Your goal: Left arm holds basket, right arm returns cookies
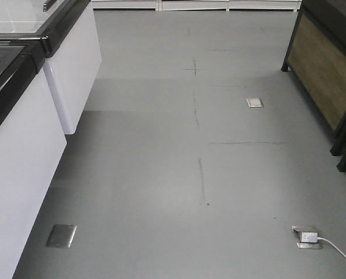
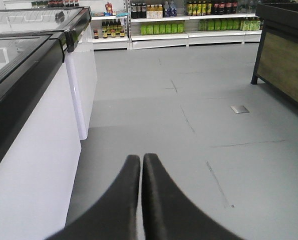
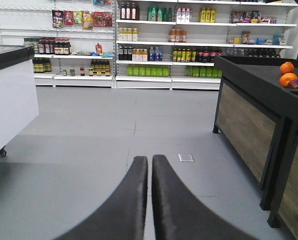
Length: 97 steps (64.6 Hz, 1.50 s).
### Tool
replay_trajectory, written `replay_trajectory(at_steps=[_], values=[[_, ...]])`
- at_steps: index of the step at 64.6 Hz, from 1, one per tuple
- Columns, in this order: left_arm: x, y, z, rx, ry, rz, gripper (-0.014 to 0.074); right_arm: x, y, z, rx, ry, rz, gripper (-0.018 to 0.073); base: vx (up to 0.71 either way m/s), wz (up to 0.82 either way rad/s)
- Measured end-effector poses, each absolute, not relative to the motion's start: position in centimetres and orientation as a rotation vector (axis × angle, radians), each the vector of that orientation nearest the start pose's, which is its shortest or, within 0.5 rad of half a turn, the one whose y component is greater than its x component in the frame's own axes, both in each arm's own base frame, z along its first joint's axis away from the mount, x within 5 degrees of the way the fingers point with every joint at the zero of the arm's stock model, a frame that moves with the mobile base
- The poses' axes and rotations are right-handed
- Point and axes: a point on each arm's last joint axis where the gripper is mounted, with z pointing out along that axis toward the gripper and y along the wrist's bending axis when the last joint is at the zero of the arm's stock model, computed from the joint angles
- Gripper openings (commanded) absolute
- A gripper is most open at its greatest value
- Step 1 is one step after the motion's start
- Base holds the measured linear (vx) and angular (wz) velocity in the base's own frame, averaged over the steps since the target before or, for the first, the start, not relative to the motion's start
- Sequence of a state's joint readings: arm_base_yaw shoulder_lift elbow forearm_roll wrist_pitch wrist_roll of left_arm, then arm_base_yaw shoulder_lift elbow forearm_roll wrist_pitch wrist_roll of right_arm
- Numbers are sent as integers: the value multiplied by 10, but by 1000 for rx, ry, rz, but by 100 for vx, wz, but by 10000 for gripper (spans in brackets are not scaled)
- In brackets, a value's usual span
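Note:
The basket and the cookies are out of view in all three views. In the left wrist view my left gripper (image 2: 141,156) is shut with nothing between its black fingers, pointing out over the grey floor. My right gripper (image 3: 150,158) is likewise shut and empty, with only a thin slit between its fingers, aimed along the aisle toward the far shelves. Neither arm shows in the front-facing view.
White chest freezers with black rims (image 1: 21,110) (image 2: 33,115) line the left side. A dark wooden display stand (image 1: 327,70) (image 3: 254,115) with oranges (image 3: 288,75) stands on the right. Stocked shelves (image 3: 154,45) fill the far wall. Floor socket plates (image 1: 61,235) and a white plug with cable (image 1: 309,236) lie on the floor.

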<state>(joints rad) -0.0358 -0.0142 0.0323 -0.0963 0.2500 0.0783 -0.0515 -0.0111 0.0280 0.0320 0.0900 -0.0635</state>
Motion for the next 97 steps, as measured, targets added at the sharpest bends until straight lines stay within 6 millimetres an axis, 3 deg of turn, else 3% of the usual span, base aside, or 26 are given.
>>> replay_trajectory(at_steps=[97], values=[[56,-4,187,29,1677,-54,-6,57,-3,196,14,1591,-63,-10,0,0]])
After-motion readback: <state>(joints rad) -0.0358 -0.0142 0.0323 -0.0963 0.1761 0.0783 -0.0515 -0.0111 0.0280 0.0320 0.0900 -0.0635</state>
